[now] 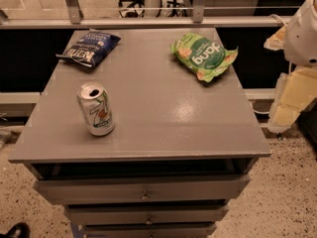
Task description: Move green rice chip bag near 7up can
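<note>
Green and crinkled, the green rice chip bag (204,55) is seen lying flat at the far right of the grey table top (163,113), its lettering turned upside down to the camera. It is well apart from the 7up can (96,108), which stands upright near the front left edge. A dark blue chip bag (89,47) is laid at the far left corner. The three things are spread to separate corners, presumably so that each can be reached without another being knocked. The gripper (293,97) is taken to be the pale blocky shape just beside the table's right edge, below a white arm joint (303,31). It is cut off by the frame, and it is fully open (the bag is not held). The drawers (143,190) below are sunk in shadow.
</note>
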Robot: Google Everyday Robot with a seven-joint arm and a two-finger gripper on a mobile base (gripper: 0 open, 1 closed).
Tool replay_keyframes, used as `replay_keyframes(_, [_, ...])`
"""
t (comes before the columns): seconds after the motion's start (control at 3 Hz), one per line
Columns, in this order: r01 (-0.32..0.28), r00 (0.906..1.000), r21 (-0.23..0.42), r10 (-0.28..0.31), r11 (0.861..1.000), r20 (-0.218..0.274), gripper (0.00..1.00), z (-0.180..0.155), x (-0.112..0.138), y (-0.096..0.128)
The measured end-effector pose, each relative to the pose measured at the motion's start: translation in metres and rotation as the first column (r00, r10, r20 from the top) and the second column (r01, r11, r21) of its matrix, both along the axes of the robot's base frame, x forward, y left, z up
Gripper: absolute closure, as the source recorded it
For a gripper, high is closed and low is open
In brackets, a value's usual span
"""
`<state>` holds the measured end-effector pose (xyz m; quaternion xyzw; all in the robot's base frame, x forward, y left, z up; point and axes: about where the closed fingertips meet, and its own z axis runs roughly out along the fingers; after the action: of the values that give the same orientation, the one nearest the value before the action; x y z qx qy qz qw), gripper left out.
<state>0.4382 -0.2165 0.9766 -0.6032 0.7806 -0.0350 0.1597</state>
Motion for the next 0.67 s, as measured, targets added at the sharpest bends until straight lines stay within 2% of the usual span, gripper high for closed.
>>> replay_keyframes(0.33, [0.0, 1.0, 0.002, 0.0, 1.0, 0.003, 0.0, 0.0, 0.001, 0.0])
replay_keyframes(0.67, [-0.011, 0.9986, 0.052, 0.009, 0.999, 0.052, 0.0, -0.004, 0.029, 0.004])
